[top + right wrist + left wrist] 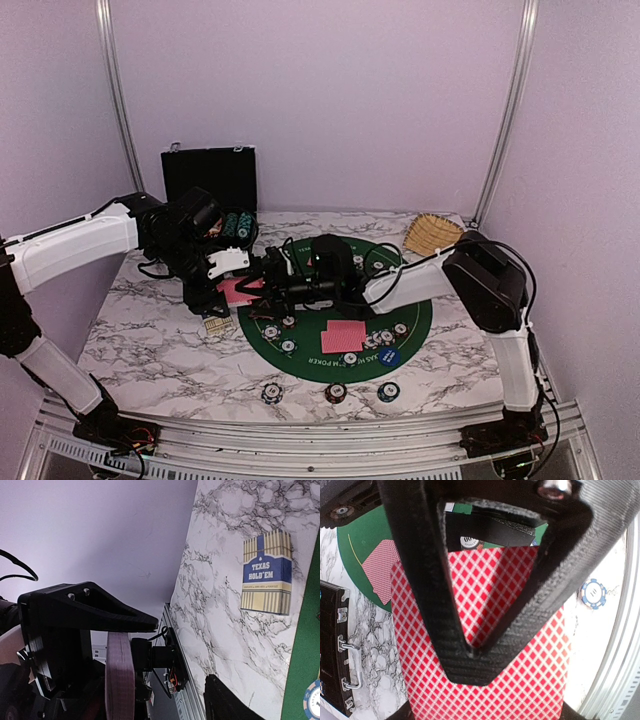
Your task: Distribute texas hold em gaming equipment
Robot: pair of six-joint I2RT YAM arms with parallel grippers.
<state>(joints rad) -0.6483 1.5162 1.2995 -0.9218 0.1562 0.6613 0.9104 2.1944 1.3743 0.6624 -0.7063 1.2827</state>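
My left gripper [228, 272] is shut on a deck of red-backed playing cards [238, 291] and holds it above the mat's left edge. The deck fills the left wrist view [485, 680], under my black finger [470, 660]. My right gripper [272, 285] reaches left to the deck's end and is open. In the right wrist view the deck shows edge-on [119, 675] between the spread jaws of my right gripper [175, 680]. Two red cards [343, 337] lie on the green round mat [420, 318] among several chips and a blue button [389, 355].
A blue and gold card box [217, 323] [266, 572] lies on the marble left of the mat. The black chip case [210, 178] stands open at the back left. A wicker basket [432, 233] sits at the back right. Three chips [336, 392] lie near the front edge.
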